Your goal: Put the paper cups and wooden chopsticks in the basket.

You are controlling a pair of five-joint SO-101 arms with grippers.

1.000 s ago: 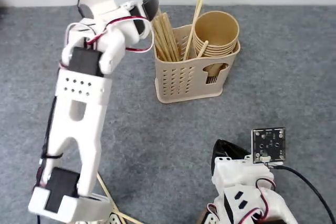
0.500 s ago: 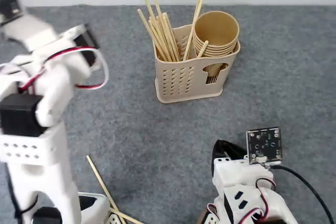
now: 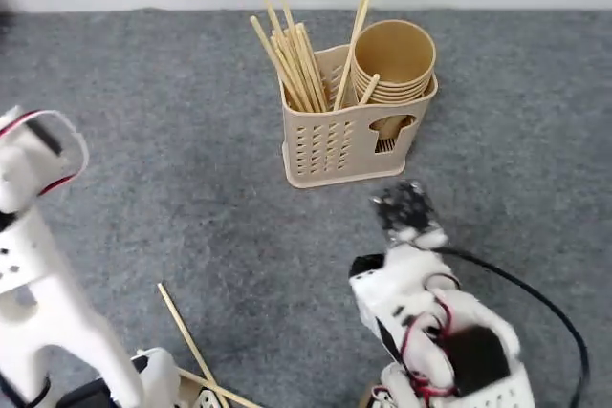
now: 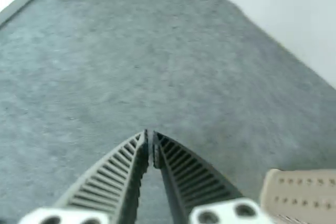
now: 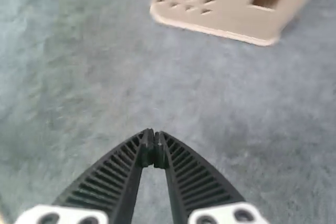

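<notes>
The left hand (image 4: 150, 139) and right hand (image 5: 154, 142) are pinched closed, empty — the high view shows loose chopsticks (image 3: 187, 333) lower left.

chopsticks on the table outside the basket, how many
2. One chopstick lies diagonally at the high view's lower left; the second sits below it at the edge. Others may be hidden.

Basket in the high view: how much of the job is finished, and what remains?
Done: the cups are stacked in the basket, with a bundle of chopsticks beside them. In hand: nothing; the left claw and right claw are shut and empty. Left: at least two loose chopsticks on the table.
</notes>
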